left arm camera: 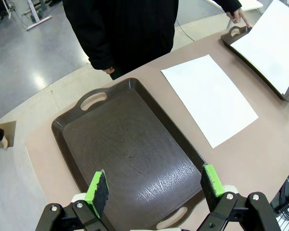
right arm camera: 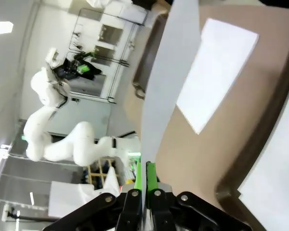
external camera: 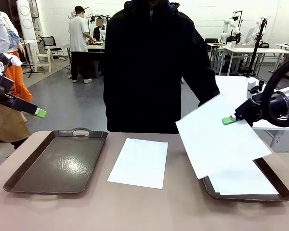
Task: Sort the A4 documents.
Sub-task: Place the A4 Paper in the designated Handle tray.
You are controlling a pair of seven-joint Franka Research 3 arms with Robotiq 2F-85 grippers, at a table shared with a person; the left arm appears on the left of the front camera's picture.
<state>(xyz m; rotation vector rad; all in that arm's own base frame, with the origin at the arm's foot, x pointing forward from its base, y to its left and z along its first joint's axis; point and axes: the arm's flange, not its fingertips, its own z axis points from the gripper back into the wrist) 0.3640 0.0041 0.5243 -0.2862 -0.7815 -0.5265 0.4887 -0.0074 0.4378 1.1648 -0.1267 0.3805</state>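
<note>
Left gripper [left arm camera: 155, 186]: I see its jaws released and wide, with nothing between the pads. It hangs above the near end of the left tray [external camera: 58, 163].
Right gripper [external camera: 227, 120]: clenched on the edge of one sheet, in the air above the right tray [external camera: 245, 198].
Held sheet [external camera: 216, 142]: lifted and tilted, pinched by one edge between the green pads. From the front its lower part overlaps the right tray.
Middle sheet [external camera: 138, 162]: flat on the table [external camera: 135, 207], between the two trays and apart from both.
Tray sheet [external camera: 243, 180]: lies in the right tray, partly behind the held sheet. I cannot tell whether it is one sheet or several.
Person [external camera: 154, 67]: in a black jacket at the far edge.
Hand [left arm camera: 238, 17]: by the right tray's far handle. I cannot tell if it touches.
</note>
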